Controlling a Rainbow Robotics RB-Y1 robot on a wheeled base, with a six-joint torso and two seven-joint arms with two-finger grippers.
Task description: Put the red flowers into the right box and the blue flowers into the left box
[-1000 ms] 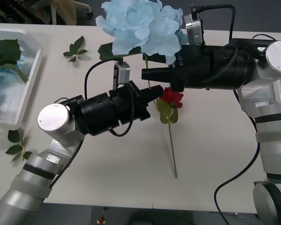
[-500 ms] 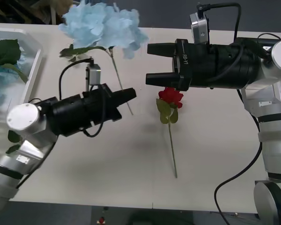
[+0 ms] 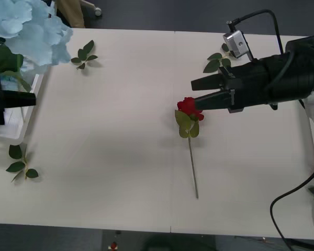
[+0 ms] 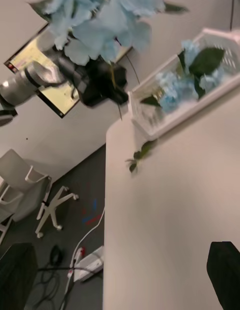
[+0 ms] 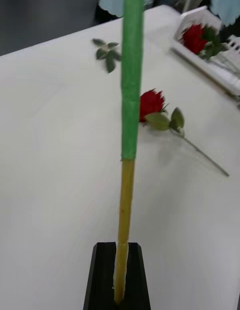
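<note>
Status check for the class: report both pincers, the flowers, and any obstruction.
Left pincer shut on blue flower stem, over left box. Right pincer open beside red rose on table. Nothing in the way.

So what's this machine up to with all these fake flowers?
It is sorting them by colour. The left claw is shut on the stem of a blue flower and holds it over the left box, which already has blue flowers in it. The right claw is open, hovering just beside a red flower lying on the table. Another red flower already lies in the right box.
</note>
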